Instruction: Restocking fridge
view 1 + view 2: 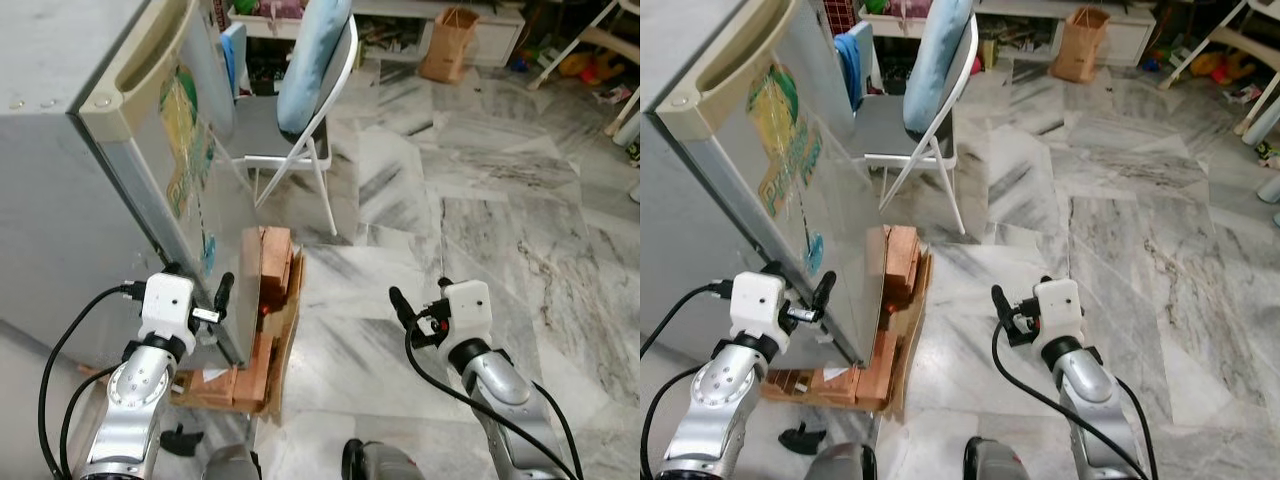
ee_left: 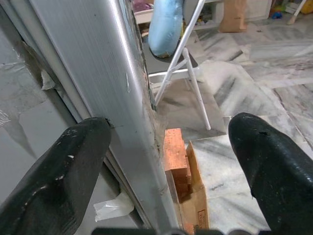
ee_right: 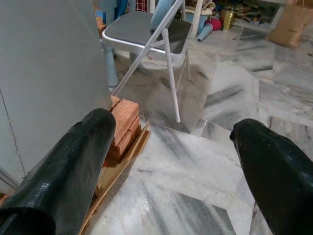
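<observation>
L pincer [image 1: 203, 296] was spread wide, its fingers [image 2: 63, 171] straddling the free vertical edge of the fridge door [image 1: 180, 140] near the door's lower corner: one finger on the fridge-body side, the other out in front of the door face. Whether either pad pressed the metal, can't tell; nothing else was in its grasp. In the L wrist view a scrap of tape [image 2: 113, 209] stuck to the grey side wall just behind that edge.

R pincer [image 1: 418, 308] hung above the marble floor [image 1: 500, 200], well apart from the fridge [image 1: 60, 150], also wide open & holding nothing.

The fridge stood at the robot's L w/ its door shut, so the inside couldn't be seen. Door face carried a colourful sticker [image 1: 185, 140] & a beige handle strip [image 1: 140, 60] along the top.

Just beside the door's lower corner sat a stack of red bricks [image 1: 270, 275] w/ a sheet of cardboard [image 1: 285, 350] leaning against them. Beyond that, a white folding chair [image 1: 300, 150] w/ a light-blue cushion [image 1: 315, 55] on its back. Further off: a brown paper bag [image 1: 448, 45] by a low white shelf unit [image 1: 480, 25], & clutter along the far wall.
</observation>
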`<state>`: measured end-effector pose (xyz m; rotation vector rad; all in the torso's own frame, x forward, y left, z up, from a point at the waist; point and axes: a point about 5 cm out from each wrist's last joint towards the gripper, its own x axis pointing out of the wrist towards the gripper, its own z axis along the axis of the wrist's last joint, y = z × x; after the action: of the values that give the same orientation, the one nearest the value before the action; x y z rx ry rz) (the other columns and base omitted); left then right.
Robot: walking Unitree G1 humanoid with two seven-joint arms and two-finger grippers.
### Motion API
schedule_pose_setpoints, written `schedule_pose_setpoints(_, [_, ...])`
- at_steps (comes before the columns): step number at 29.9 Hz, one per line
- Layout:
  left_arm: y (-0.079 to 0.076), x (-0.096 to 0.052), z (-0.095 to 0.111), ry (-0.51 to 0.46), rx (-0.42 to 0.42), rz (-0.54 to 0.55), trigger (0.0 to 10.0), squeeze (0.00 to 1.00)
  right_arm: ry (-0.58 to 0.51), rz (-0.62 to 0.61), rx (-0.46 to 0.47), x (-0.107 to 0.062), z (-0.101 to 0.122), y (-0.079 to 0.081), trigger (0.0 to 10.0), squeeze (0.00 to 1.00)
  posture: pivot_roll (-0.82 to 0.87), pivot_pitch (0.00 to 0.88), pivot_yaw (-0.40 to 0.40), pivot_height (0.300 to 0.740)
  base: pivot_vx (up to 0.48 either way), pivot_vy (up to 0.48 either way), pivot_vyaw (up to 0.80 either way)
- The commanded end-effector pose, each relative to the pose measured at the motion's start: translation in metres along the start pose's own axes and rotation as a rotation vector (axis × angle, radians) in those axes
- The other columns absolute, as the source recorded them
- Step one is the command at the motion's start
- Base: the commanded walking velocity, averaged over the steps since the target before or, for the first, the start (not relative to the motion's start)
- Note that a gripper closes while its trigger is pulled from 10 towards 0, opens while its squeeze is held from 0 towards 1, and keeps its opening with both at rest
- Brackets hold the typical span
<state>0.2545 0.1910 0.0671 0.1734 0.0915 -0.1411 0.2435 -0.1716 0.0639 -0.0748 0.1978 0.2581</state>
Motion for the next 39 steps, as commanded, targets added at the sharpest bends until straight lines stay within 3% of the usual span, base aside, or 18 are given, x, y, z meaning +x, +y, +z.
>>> schedule_pose_setpoints(1, [0.007, 0.008, 0.008, -0.025, 0.015, 0.025, 10.0, 0.00, 0.003, 0.002, 0.005, -0.001, 0.000, -0.001, 10.0, 0.00, 0.09, 0.090, -0.003, 0.740, 0.000, 0.000, 0.00])
schedule_pose_setpoints(9, [0.009, 0.022, 0.011, -0.016, 0.055, 0.046, 10.0, 0.00, 0.009, 0.002, 0.011, -0.001, -0.001, 0.000, 10.0, 0.00, 0.08, 0.078, 0.007, 0.740, 0.000, 0.000, 0.00])
schedule_pose_setpoints(20, [0.005, 0.015, 0.000, 0.019, 0.054, 0.073, 10.0, 0.00, 0.015, -0.001, 0.017, 0.000, -0.004, 0.000, 10.0, 0.00, 0.08, 0.074, 0.007, 0.740, 0.000, 0.000, 0.00])
schedule_pose_setpoints(29, [0.004, 0.024, 0.004, 0.004, 0.053, 0.085, 10.0, 0.00, 0.017, 0.003, 0.016, 0.001, -0.004, 0.000, 10.0, 0.00, 0.08, 0.075, 0.006, 0.740, 0.000, 0.000, 0.00])
schedule_pose_setpoints(39, [-0.014, 0.042, 0.016, -0.039, 0.033, -0.022, 10.0, 0.00, 0.032, 0.032, 0.038, 0.001, -0.005, 0.002, 10.0, 0.00, 0.07, 0.077, 0.010, 0.740, 0.000, 0.000, 0.00])
